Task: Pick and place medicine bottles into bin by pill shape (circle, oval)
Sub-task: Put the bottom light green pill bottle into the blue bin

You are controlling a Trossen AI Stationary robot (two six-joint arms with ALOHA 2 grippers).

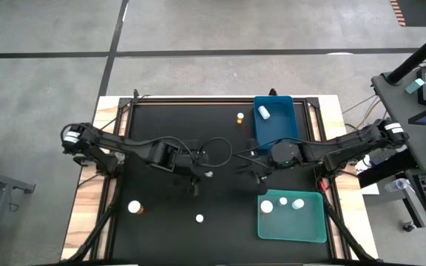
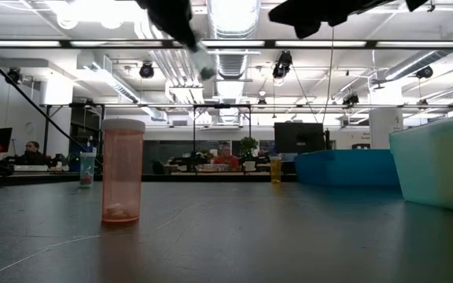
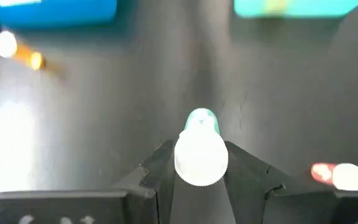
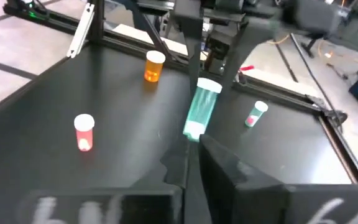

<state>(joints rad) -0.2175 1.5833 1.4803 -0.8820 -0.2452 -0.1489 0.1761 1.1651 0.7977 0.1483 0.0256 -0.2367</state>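
Mid-table, your left gripper (image 3: 199, 167) clamps a teal-bodied bottle (image 4: 200, 111) by its round white cap, lifted clear of the black table (image 1: 168, 222). The clear green cylinder points toward the right gripper (image 4: 190, 158), which sits just beside the bottle's base with its fingers drawn close together and nothing between them.

To the near left you see an orange bottle (image 1: 134, 207) with a white cap. Another white-capped one (image 1: 199, 218) stands near the middle. An amber bottle (image 1: 240, 117) stands at the far side, just left of the blue bin (image 1: 275, 131), which holds one bottle (image 1: 264, 112). The teal bin (image 1: 294, 227) at the near right holds three white-capped bottles (image 1: 283, 201).
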